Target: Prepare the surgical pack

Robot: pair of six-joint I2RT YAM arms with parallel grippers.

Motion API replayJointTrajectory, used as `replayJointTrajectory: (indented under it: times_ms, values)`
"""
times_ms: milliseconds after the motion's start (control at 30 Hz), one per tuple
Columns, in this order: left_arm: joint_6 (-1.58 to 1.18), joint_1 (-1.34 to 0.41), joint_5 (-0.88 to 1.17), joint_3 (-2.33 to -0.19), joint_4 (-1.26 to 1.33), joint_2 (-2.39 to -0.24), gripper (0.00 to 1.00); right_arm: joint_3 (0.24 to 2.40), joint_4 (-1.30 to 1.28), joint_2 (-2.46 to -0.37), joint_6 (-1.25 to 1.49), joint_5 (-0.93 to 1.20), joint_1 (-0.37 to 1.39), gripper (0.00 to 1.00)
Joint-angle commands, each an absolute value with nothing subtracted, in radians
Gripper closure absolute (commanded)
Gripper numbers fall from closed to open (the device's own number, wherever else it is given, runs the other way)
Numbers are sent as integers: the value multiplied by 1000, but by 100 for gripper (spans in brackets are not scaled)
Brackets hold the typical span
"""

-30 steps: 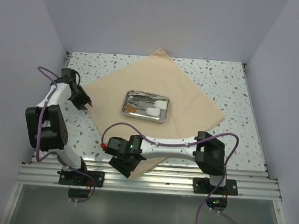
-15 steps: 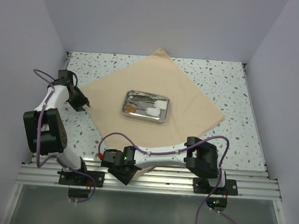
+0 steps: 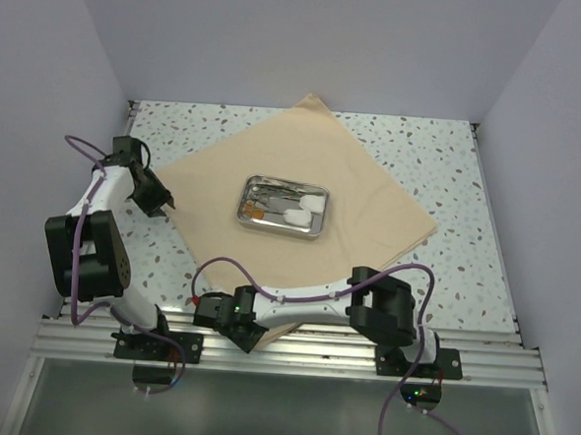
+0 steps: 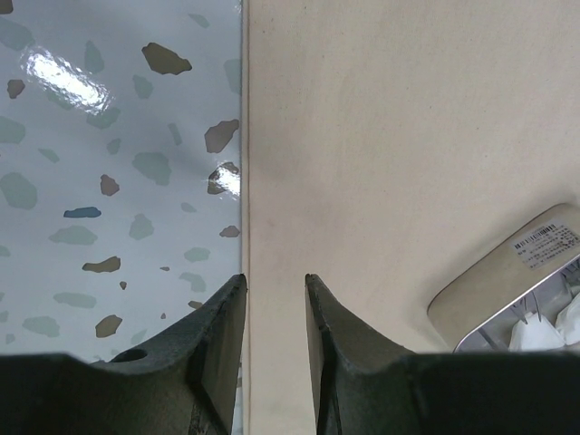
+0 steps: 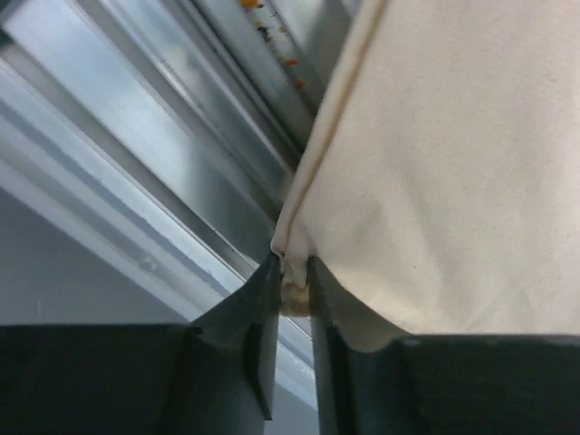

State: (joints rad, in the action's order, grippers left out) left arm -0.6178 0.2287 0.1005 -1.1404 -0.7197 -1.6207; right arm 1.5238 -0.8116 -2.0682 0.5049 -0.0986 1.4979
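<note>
The surgical pack (image 3: 371, 198) lies spread on the worktop (image 3: 452, 153) under the steel tray (image 3: 283, 206), its near corner clenched in the right gripper (image 5: 292, 288), probably for folding over the tray, while the left gripper (image 4: 275, 294) hovers released above the left edge.

You have a steel tray (image 3: 243, 205) mid-table, long side running left to right; inside it, white gauze pads (image 3: 314, 201) at the right, thin metal instruments (image 3: 272, 189) at the left; speckled terrazzo tabletop (image 3: 442, 158) underneath; aluminium rail (image 3: 312, 349) along your near edge.
</note>
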Motion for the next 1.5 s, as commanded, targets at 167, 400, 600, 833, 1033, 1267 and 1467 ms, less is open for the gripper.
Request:
replayJointTrajectory:
  times_ms: [167, 400, 600, 833, 1033, 1267, 1467]
  values:
    - [-611, 238, 113, -1138, -704, -1608, 64, 1557, -891, -2023, 564, -250, 1502, 100]
    - [-551, 239, 173, -1152, -704, -1598, 65, 1597, -937, -1872, 536, -357, 1347, 100]
    - [-523, 238, 186, -1137, -683, -1552, 65, 1716, -922, -1865, 391, -385, 1093, 100]
    - [-545, 238, 178, -1170, -632, -1500, 65, 1985, -868, -2020, 213, -347, 853, 100]
    - [-566, 238, 164, -1213, -635, -1535, 65, 2311, -842, -2204, 176, -272, 746, 100]
    - [-557, 238, 137, -1224, -653, -1575, 66, 2433, -816, -2299, 195, -210, 666, 100]
    - [-551, 239, 129, -1221, -666, -1563, 66, 2393, -782, -2296, 198, -192, 621, 100]
